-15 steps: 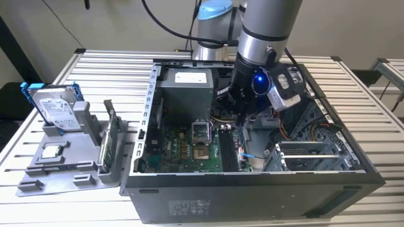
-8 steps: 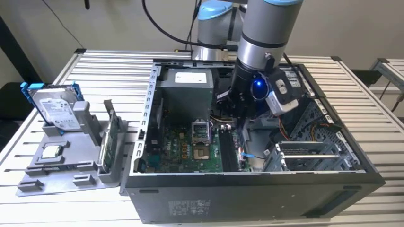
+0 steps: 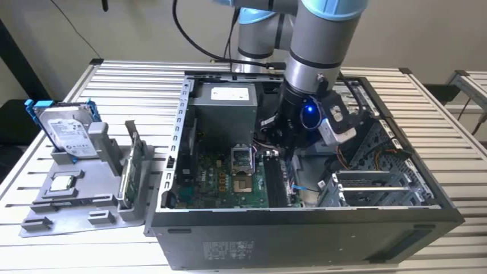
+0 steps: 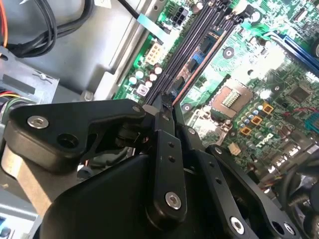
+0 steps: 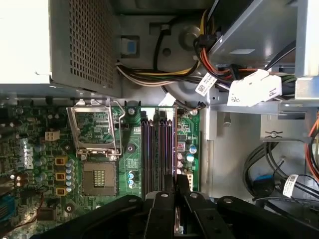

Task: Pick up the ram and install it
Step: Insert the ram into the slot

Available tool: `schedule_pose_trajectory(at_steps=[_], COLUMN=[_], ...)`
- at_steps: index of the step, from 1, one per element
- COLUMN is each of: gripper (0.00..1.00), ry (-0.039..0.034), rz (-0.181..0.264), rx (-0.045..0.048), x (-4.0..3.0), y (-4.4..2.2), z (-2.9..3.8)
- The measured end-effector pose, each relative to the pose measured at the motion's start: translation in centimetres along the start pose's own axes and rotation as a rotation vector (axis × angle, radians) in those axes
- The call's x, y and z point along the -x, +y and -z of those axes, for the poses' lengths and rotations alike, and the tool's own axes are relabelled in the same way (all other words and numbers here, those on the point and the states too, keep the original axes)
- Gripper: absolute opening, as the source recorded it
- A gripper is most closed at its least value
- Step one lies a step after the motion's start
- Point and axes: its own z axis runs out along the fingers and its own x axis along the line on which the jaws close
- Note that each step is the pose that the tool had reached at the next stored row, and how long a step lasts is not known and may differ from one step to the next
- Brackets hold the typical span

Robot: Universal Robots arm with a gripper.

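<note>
The arm reaches down into the open computer case (image 3: 304, 222), with the gripper (image 5: 170, 191) directly above the memory slots (image 5: 158, 149) on the motherboard (image 3: 228, 177). In both wrist views the fingers (image 4: 164, 117) are drawn close together on a thin edge, judged to be the ram (image 4: 180, 89), which stands in line with the slots; its body is mostly hidden by the fingers, so seating depth cannot be confirmed.

In the exterior view, the grey tray (image 3: 84, 205) lies outside the case on the exterior view's left, carrying the hard drive (image 3: 65, 134) and a green board (image 3: 133, 171) on edge.

Risks, as judgements:
- Misalignment: if the stick sits slightly off the slot's line, downward pressure may bend the stick or damage the slot.
- Uneven seating: one end may enter first, leaving the stick tilted and unlatched.
- Slip: the narrow grip may let the stick rotate between the fingers.
- Snagging: the cable bundle (image 5: 164, 79) lies near the far end of the slots.
</note>
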Motion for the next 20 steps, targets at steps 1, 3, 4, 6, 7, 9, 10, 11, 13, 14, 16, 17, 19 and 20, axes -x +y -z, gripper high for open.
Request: schedule_pose_trajectory(at_steps=[1,3,4,6,7,9,10,11,13,14,16,17,19,20], gripper=[0.15,0.15,0.15,0.15,0.15,0.15,0.15,0.15,0.15,0.15,0.15,0.15,0.15,0.15], ry=[0.0,0.0,0.0,0.0,0.0,0.0003,0.0003,0.0003,0.0008,0.0009,0.001,0.0009,0.0009,0.0009], rz=[0.0,0.0,0.0,0.0,0.0,0.0,0.0,0.0,0.0,0.0,0.0,0.0,0.0,0.0], rx=[0.0001,0.0001,0.0,0.0001,0.0001,0.0,0.0002,0.0002,-0.0002,-0.0001,0.0002,0.0003,0.0005,0.0006], x=[0.0,0.0,0.0,0.0,0.0,0.02,0.05,0.08,0.16,0.17,0.2,0.21,0.22,0.22], y=[-0.01,-0.04,-0.04,-0.05,-0.05,-0.11,-0.12,-0.14,-0.26,-0.38,-0.59,-0.67,-0.95,-1.09], z=[-0.18,-0.47,-0.61,-0.86,-0.91,-1.0,-1.13,-1.26,-1.45,-1.51,-1.69,-1.79,-1.89,-1.93])
